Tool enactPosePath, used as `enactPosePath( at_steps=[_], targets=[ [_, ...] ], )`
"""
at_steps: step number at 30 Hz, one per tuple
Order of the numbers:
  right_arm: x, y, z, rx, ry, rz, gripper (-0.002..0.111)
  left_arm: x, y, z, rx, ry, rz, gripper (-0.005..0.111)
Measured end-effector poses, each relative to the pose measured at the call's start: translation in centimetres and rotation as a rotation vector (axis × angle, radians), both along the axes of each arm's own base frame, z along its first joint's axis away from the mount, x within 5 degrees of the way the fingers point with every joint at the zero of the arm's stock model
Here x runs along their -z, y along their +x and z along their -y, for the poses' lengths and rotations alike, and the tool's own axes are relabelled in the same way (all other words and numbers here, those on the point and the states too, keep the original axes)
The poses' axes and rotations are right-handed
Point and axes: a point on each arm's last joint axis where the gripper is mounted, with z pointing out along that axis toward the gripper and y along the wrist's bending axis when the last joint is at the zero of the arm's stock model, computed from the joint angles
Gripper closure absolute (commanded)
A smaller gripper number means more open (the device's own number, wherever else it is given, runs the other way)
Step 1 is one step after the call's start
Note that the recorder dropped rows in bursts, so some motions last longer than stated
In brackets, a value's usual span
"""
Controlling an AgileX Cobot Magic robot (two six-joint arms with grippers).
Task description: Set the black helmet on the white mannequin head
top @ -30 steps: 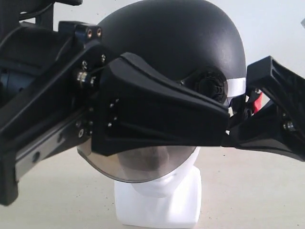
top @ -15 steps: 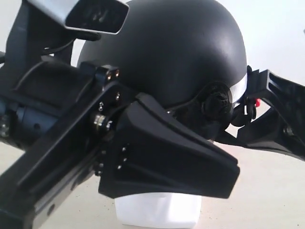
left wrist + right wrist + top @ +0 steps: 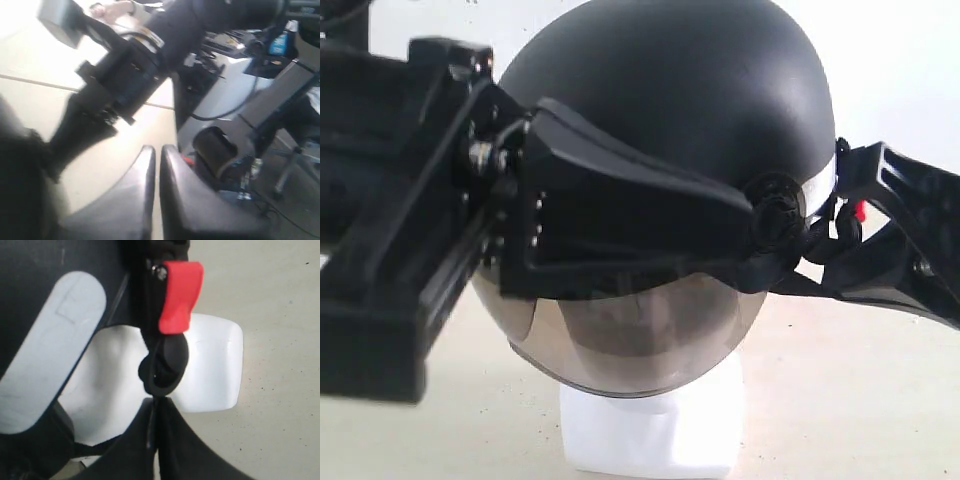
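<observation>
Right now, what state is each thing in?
Helmet: sitting over the head.
Visor: down over the face.
Head: upright, only its base showing.
Left pincer: shut, empty, in front of the helmet.
Right pincer: shut on the strap.

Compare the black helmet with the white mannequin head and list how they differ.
Colour: the black helmet is matte black; the white mannequin head is plain white.
Width: the black helmet spreads wider than the visible part of the white mannequin head.
Position: the black helmet sits on top, with its dome and smoky visor showing. The white mannequin head is beneath and mostly hidden; only its blocky bottom is clear.
Both have smooth surfaces.
</observation>
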Motion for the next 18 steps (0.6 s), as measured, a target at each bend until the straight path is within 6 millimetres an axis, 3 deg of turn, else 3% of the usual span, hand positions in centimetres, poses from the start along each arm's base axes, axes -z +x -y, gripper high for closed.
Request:
enactPosePath(
  at_steps=[6,13,18],
  targets=[
    [0.1,0.1,0.2,0.005,-0.022,0.021,0.108,-2.1,1.4,-2.4,-0.364,-0.019,0.136,0.102],
    [0.1,0.4,0.3,0.031,-0.026,0.043,0.108,-2.7,2.4,-3.9,-0.578,-0.011,0.197,0.102],
    [0.0,0.8,0.7,0.082,-0.038,0.069,0.108,-2.8,2.6,-4.1,-0.61,-0.006,0.209,0.102]
  ],
)
